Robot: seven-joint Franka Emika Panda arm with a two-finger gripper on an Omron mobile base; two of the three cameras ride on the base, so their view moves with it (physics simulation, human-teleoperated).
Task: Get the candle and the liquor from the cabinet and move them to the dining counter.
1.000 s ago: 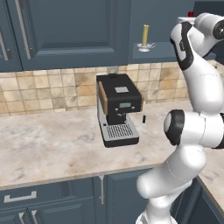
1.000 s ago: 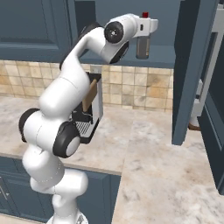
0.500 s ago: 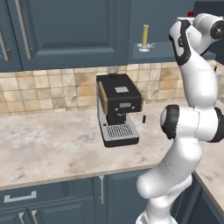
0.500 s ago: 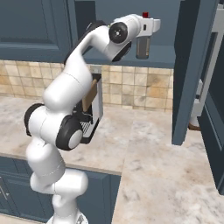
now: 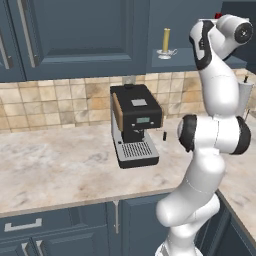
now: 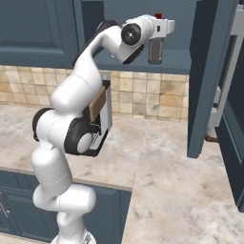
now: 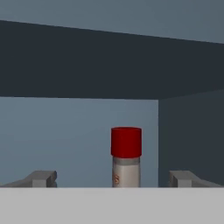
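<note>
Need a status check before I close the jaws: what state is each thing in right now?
gripper: open, fingertips either side of the liquor bottle, not gripping.
liquor bottle: upright on the cabinet shelf, red cap on.
candle: upright in its holder, on the shelf.
cabinet door: swung open.
coffee machine: standing on the counter.

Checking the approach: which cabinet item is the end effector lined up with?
The liquor, red-capped, stands between the open end effector's fingertips; the yellow candle stands apart, leftward.
</note>
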